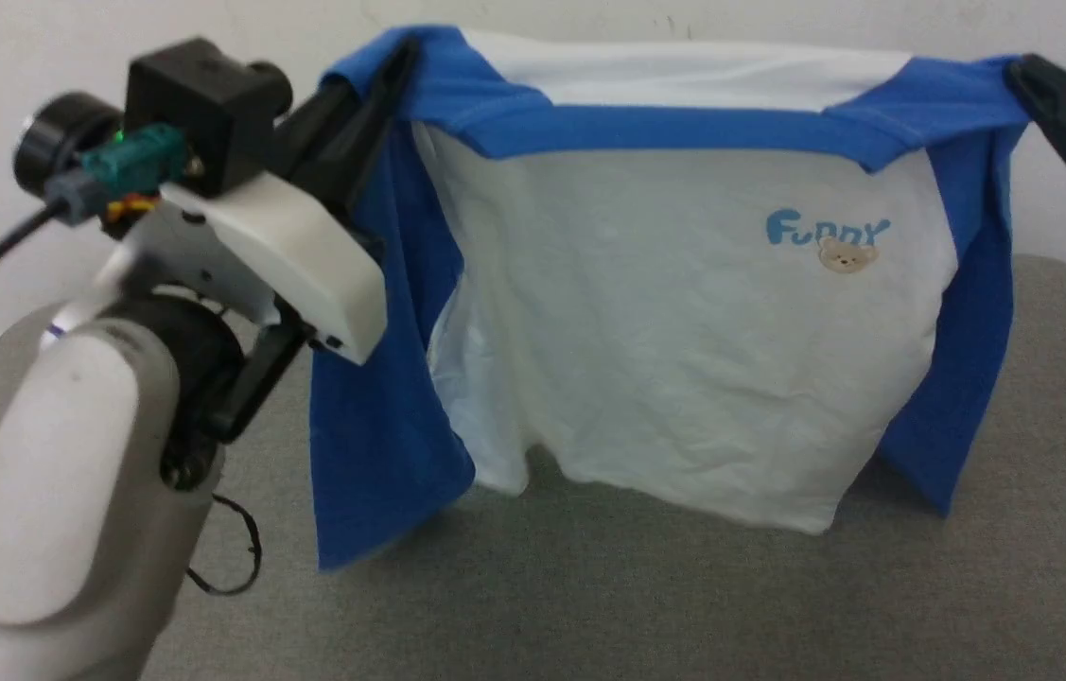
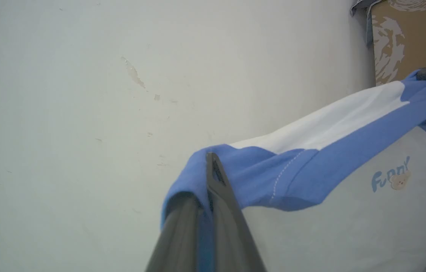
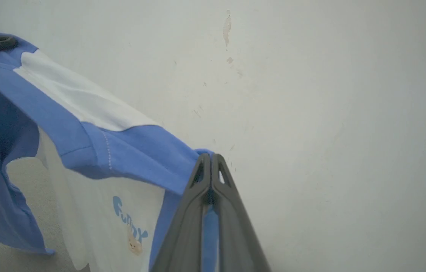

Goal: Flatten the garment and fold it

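Observation:
The garment (image 1: 684,331), a white T-shirt with royal-blue sleeves and neckline and a small "FUNNY" bear print, hangs stretched in the air between my two grippers, front facing me. Its lower hem hangs above the grey table (image 1: 637,596). My left gripper (image 1: 400,57) is shut on the blue shoulder at the upper left. My right gripper (image 1: 1024,71) is shut on the other blue shoulder at the upper right. In the left wrist view the left gripper (image 2: 209,158) pinches blue cloth of the garment (image 2: 311,158). In the right wrist view the right gripper (image 3: 211,158) clamps the garment (image 3: 129,155) likewise.
A pale wall (image 1: 684,19) stands close behind the shirt. My left arm's white forearm (image 1: 69,454) rises at the lower left. A brown cardboard box (image 2: 405,37) shows at the wall in the left wrist view.

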Robot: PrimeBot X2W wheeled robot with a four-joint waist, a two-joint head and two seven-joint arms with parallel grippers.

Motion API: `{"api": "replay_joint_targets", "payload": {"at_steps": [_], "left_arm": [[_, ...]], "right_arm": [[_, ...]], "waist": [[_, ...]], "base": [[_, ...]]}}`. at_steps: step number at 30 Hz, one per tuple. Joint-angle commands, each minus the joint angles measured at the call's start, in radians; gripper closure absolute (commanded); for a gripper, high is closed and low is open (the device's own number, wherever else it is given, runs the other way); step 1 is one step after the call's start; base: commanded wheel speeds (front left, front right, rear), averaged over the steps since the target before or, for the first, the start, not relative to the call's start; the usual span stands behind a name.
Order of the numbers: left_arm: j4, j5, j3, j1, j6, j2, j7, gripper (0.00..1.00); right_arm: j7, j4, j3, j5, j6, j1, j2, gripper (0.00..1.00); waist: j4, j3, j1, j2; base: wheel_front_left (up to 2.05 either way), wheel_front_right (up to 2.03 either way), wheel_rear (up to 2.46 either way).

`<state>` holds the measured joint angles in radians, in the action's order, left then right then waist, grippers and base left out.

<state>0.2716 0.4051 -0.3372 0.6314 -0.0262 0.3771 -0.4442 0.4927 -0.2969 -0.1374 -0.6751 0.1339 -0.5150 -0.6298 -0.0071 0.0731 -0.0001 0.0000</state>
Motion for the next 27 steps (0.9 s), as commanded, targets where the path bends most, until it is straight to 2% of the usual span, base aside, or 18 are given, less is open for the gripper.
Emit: {"api": "replay_joint_targets", "payload": {"at_steps": [1,8,15,21,27], "left_arm": [[-0.022,-0.004,0.021,0.054,-0.008,0.022,-0.011,1.00],[-0.078,-0.018,0.032,0.214,-0.035,0.047,-0.035,1.00],[-0.166,-0.035,0.035,0.382,-0.057,0.071,-0.056,1.00],[-0.264,-0.062,0.021,0.528,-0.071,0.071,-0.038,1.00],[-0.436,-0.106,-0.001,0.721,-0.081,0.045,0.039,1.00]], "right_arm": [[0.014,0.021,-0.018,-0.019,-0.003,-0.061,-0.024,1.00],[0.021,0.101,-0.121,-0.056,-0.003,-0.262,-0.086,1.00],[-0.028,0.212,-0.224,-0.057,-0.003,-0.475,-0.114,1.00],[-0.106,0.334,-0.303,-0.019,-0.003,-0.667,-0.110,1.00],[-0.256,0.528,-0.391,0.054,-0.003,-0.904,-0.067,1.00]], "waist": [[-0.006,-0.007,0.0001,0.0000],[-0.015,-0.065,0.0001,0.0000],[-0.027,-0.198,0.0001,0.0000],[-0.043,-0.327,0.0001,0.0000],[-0.066,-0.472,0.0001,0.0000]], "base": [[0.00,0.00,0.00],[0.00,0.00,0.00],[0.00,0.00,0.00],[0.00,0.00,0.00],[0.00,0.00,0.00]]}}
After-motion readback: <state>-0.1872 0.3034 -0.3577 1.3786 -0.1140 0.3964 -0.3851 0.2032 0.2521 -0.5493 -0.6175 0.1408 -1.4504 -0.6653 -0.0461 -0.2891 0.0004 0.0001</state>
